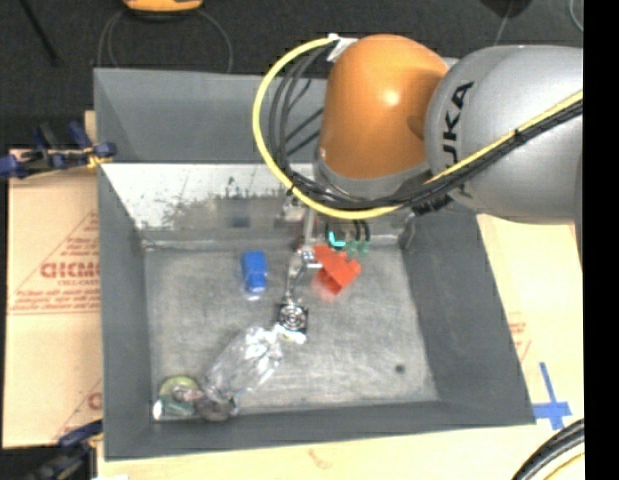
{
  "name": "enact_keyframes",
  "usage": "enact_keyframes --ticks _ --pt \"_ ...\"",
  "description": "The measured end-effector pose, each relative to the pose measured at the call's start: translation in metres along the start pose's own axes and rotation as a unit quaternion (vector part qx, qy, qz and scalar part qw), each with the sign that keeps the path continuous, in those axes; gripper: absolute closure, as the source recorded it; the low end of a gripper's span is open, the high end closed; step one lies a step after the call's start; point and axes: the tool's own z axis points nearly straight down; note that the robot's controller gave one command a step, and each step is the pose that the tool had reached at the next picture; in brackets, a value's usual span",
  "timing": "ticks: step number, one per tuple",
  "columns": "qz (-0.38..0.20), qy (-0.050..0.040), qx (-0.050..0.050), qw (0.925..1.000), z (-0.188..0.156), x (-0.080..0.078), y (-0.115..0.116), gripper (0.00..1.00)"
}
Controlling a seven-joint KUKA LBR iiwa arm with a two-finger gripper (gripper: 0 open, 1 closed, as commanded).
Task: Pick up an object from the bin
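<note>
Gripper (311, 263) hangs beside 1 small red block (336, 271) at the back of the bin (459, 308), and I can't tell whether the claw is open, but that block looks light and rigid, best pinched across its flat sides.

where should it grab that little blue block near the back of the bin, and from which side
Across its narrow width at the middle, straight down from above. The blue block lies flat on the bin floor, long axis roughly front to back, with bare floor along both long sides; the red piece lies well apart from it.
</note>
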Motion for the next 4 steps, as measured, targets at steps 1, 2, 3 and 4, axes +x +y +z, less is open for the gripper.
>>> enact_keyframes --ticks 1,2,3,4 --pt "-0.049 -0.0032 0.001 0.9988 0.16 -0.058 -0.007 0.0" --pt "-0.044 -0.006 -0.001 0.999 0.162 -0.06 -0.004 0.0" --pt "-0.043 -0.0138 -0.002 0.999 0.158 -0.064 -0.004 1.0" --pt "-0.059 -0.009 0.001 0.9982 0.042 -0.063 -0.013 1.0"
